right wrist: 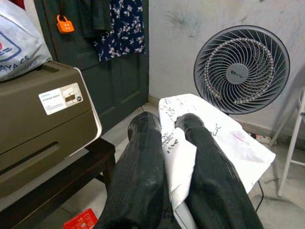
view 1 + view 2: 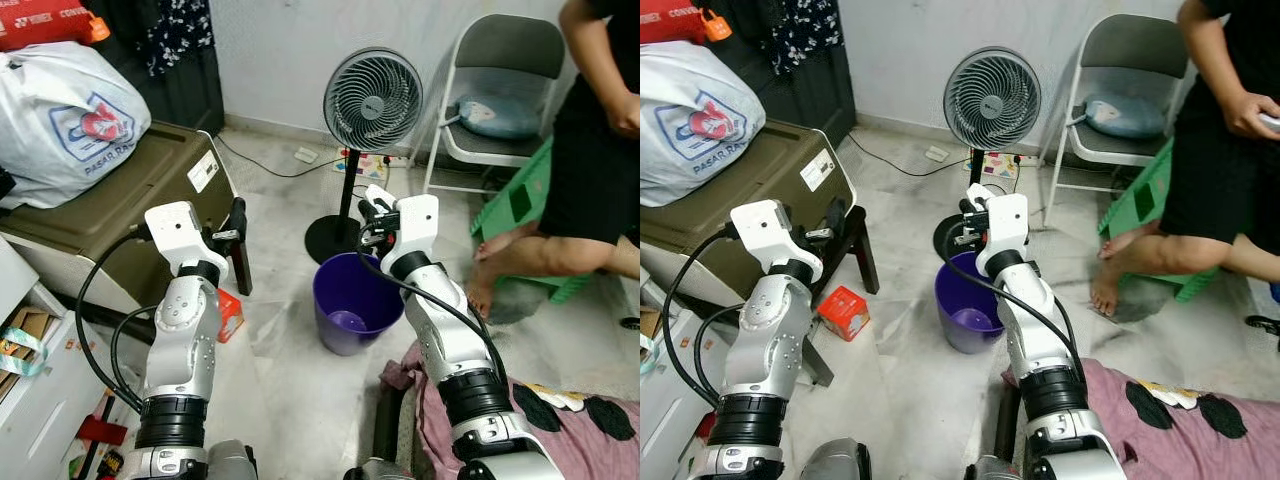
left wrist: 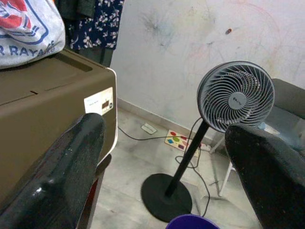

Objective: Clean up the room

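A purple waste bin (image 2: 340, 322) stands on the marble floor between my two arms, with something pale lying at its bottom. My right gripper (image 2: 372, 212) is raised high above the bin and is shut on a white sheet of scribbled paper (image 1: 214, 138). The sheet is pinched between the two black fingers (image 1: 143, 157) and hangs out past the tips. My left gripper (image 2: 238, 245) is held up beside the olive box, open, with nothing between its fingers (image 3: 71, 162).
A standing fan (image 2: 372, 100) rises right behind the bin. A grey folding chair (image 2: 500, 90), a green stool (image 2: 520, 205) and a person (image 2: 595, 150) are at the right. An olive box (image 2: 130, 190) carries a white plastic bag (image 2: 60, 110). A red carton (image 2: 843, 312) lies on the floor.
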